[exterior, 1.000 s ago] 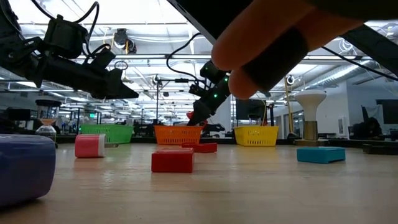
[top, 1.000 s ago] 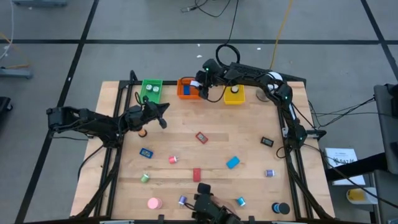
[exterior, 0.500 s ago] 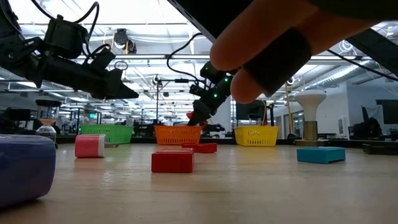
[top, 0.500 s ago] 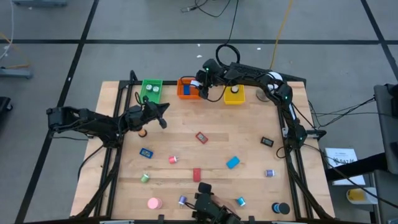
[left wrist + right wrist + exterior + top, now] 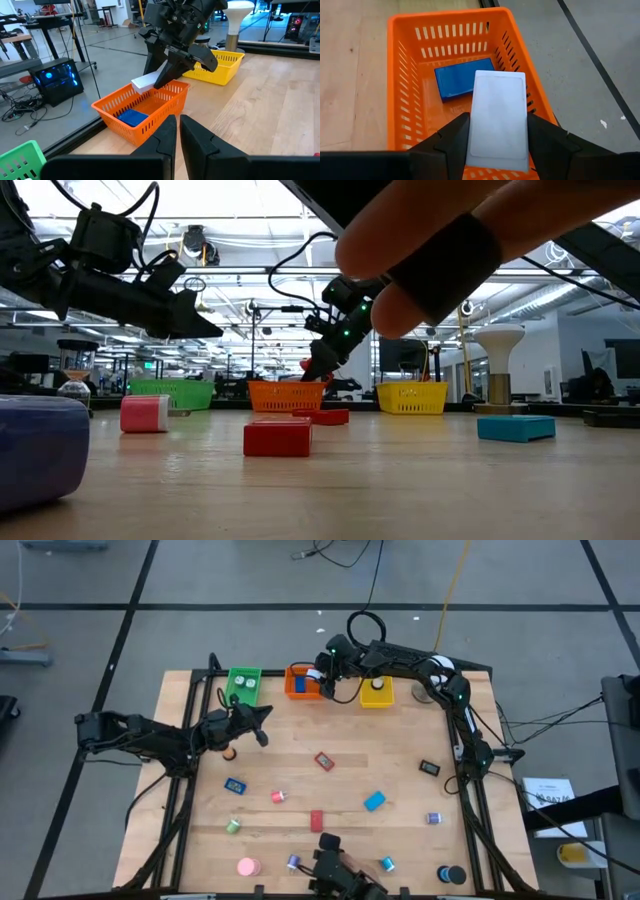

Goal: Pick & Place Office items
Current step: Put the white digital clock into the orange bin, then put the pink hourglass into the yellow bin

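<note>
A flat white block (image 5: 499, 115) hangs over the orange tray (image 5: 300, 683) at the table's far edge, and my right gripper (image 5: 318, 675) is shut on it. A blue block (image 5: 462, 77) lies on the tray's floor below it. My left gripper (image 5: 262, 725) hovers shut and empty above the table's left part, near the green tray (image 5: 243, 685), pointing toward the orange tray (image 5: 142, 112). Several small office items lie loose on the wood, among them a red block (image 5: 324, 760) and a blue block (image 5: 374, 802). My right gripper pinches the white block's two long sides (image 5: 471, 135) between its two fingers, which run along them. The fingers slant down from the table's right side. The block sticks out past the fingertips, tilted, clear of the tray's rim and floor (image 5: 146, 81).
A yellow tray (image 5: 376, 690) stands right of the orange one, with a white ball on a stand (image 5: 437, 668) beyond it. Loose pieces are scattered over the table's near half. A blurred shape (image 5: 440, 250) close to the lens covers the top of the low view.
</note>
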Available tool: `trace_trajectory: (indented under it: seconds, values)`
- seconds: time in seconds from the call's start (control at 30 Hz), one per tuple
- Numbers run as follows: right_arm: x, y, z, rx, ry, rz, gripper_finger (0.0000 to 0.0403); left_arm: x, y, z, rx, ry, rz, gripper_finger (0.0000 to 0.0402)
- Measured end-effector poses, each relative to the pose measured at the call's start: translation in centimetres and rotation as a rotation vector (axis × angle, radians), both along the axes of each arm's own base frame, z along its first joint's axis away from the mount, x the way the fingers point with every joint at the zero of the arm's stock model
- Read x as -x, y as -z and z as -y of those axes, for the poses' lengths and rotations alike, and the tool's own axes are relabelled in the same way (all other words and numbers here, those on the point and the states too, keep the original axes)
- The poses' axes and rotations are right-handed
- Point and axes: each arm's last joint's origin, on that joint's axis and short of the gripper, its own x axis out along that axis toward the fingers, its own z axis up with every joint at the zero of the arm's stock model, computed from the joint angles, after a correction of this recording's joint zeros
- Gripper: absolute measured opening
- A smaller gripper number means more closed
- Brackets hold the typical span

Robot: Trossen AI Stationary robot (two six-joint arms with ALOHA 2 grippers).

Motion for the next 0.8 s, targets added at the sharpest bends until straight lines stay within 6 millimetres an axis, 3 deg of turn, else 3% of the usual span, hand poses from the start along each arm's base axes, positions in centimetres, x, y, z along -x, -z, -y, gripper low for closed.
trace_trajectory:
  seconds: [0.17, 0.53, 0.67, 0.8]
  values:
    - [0.0, 0.0, 0.0, 0.000, 0.002, 0.000, 0.0181, 0.0, 0.0, 0.0, 0.000, 0.000, 0.000, 0.0031]
    - [0.1, -0.2, 0.1, 0.036, 0.036, -0.017, 0.0232, 0.0, 0.0, 0.0, 0.000, 0.000, -0.001, 0.0031]
    - [0.5, -2.9, -0.4, 0.054, 0.041, 0.022, 0.0209, 0.0, 0.0, 0.0, 0.001, 0.000, -0.003, 0.0031]
    - [1.2, -6.0, -2.2, 0.059, 0.042, 0.033, 0.0155, 0.0, 0.2, 0.0, 0.005, 0.001, -0.016, 0.0031]
